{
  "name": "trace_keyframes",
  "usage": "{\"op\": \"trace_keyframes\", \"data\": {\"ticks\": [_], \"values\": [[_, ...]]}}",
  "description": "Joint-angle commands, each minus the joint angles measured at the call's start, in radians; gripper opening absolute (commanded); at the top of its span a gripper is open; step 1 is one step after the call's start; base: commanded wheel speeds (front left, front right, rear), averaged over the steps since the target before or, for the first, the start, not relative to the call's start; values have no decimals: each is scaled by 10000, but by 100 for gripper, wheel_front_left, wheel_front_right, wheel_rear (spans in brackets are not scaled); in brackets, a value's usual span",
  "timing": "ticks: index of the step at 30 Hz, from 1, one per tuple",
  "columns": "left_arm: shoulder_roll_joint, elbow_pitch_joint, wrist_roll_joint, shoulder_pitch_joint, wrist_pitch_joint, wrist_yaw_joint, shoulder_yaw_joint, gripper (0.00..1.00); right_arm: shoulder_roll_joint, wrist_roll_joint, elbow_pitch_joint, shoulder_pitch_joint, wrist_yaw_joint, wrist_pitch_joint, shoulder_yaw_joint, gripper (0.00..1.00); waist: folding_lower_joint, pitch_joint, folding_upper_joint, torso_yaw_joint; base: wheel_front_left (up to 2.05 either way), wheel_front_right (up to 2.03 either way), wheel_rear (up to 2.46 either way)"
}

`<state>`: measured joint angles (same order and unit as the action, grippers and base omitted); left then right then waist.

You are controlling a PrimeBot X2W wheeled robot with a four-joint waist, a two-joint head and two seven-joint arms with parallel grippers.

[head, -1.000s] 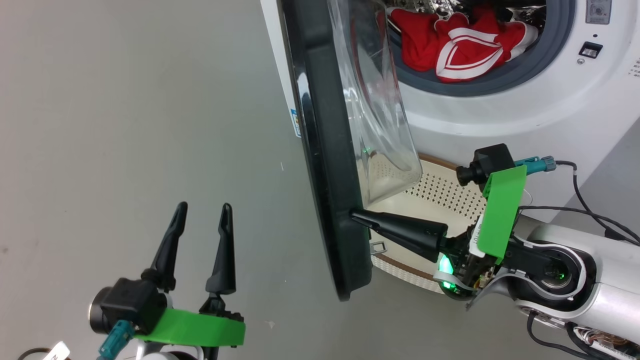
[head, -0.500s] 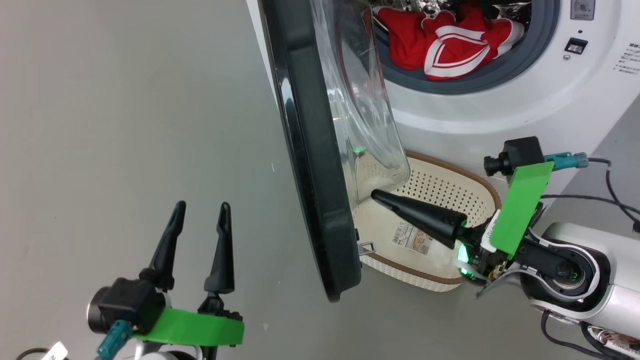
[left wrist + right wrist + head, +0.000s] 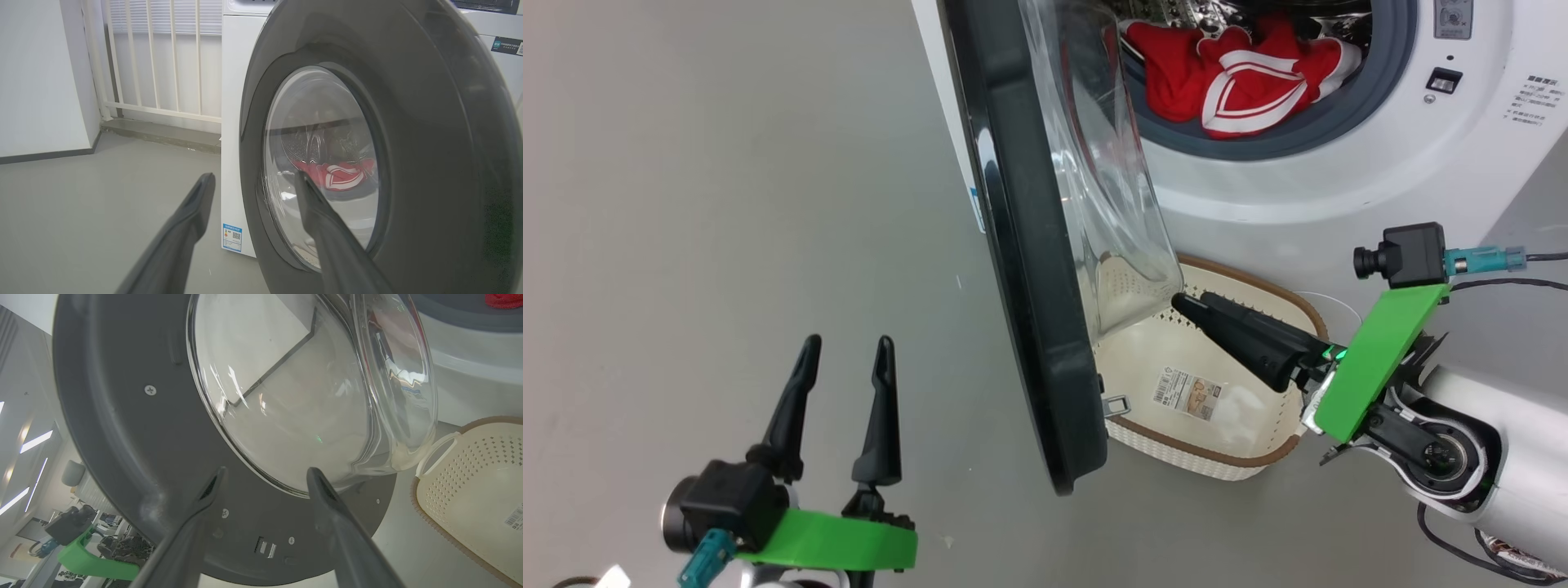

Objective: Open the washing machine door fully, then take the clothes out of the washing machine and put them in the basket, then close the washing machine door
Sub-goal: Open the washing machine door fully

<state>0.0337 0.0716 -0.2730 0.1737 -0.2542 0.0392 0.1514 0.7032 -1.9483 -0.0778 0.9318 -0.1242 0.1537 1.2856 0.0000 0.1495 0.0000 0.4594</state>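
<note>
Before the washing machine (image 3: 1339, 188), entries as found: washing machine door (image 3: 1029, 245) stood edge-on, roughly square to the front, judged not yet fully open; the clothes (image 3: 1233, 77) lay heaped in the opening; the basket (image 3: 1143, 359) sat on the floor just below. Right gripper (image 3: 266, 471), fingers spread and holding nothing, pointed at the door's inner face, contact not determinable; left gripper (image 3: 846, 340), likewise spread and empty, hovered well apart on the outer side. Recommended handling: press the dark rim near the free edge, not the glass bowl (image 3: 310, 388), following the door's arc so the tips did not slip.
</note>
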Motion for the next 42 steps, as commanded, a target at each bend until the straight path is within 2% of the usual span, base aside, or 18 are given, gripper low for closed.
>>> {"op": "trace_keyframes", "data": {"ticks": [1, 7, 11, 12, 14, 19, 23, 27, 34, 38, 42], "values": [[166, -271, 44, -73, -76, 24, -394, 100, -95, 834, -290, -354, -65, 272, -55, 100, 0, -33, 0, -40, 0, 0, 0], [166, -291, 82, -140, -76, 33, -452, 100, -461, 2442, -1349, -447, -65, 723, -55, 100, 0, -102, 0, -123, 0, 0, 0], [166, -296, 131, -217, -76, 53, -495, 100, -848, 3884, -2479, -436, -65, 987, -61, 100, 0, -175, 0, -211, 0, 0, 0], [166, -297, 160, -255, -76, 59, -518, 100, -1129, 4543, -3119, -477, -65, 1048, -241, 100, 0, -214, 0, -251, 0, 0, 0], [166, -299, 171, -274, -76, 61, -530, 100, -1284, 4908, -3453, -519, -65, 1062, -387, 100, 0, -238, 0, -272, 0, 0, 0], [166, -339, 225, -366, -76, 86, -559, 100, -2222, 7466, -4864, -1014, -65, 1076, -2227, 100, 0, -290, 0, -364, 0, 0, 0], [166, -366, 221, -397, -76, 99, -551, 100, -2997, 9877, -5343, -1863, -65, 1078, -4325, 100, 0, -333, 0, -397, 0, 0, 0], [166, -405, 216, -421, -76, 108, -550, 100, -3728, 12547, -4887, -3032, -65, 1079, -6769, 100, 0, -369, 0, -417, 0, 0, 0], [166, -525, 461, -531, -76, 156, -538, 100, -5606, 16663, -2517, -5758, -65, 1080, -10586, 100, 0, -495, 0, -442, 0, 0, 0], [166, -593, 516, -571, -76, 172, -513, 100, -6322, 17891, -1445, -7121, -65, 1064, -11739, 100, 0, -522, 0, -427, 0, 0, 0], [166, -651, 609, -656, -76, 210, -497, 100, -6507, 18302, -800, -7949, -65, 957, -12045, 100, 0, -567, 0, -471, 0, 0, 0]]}}
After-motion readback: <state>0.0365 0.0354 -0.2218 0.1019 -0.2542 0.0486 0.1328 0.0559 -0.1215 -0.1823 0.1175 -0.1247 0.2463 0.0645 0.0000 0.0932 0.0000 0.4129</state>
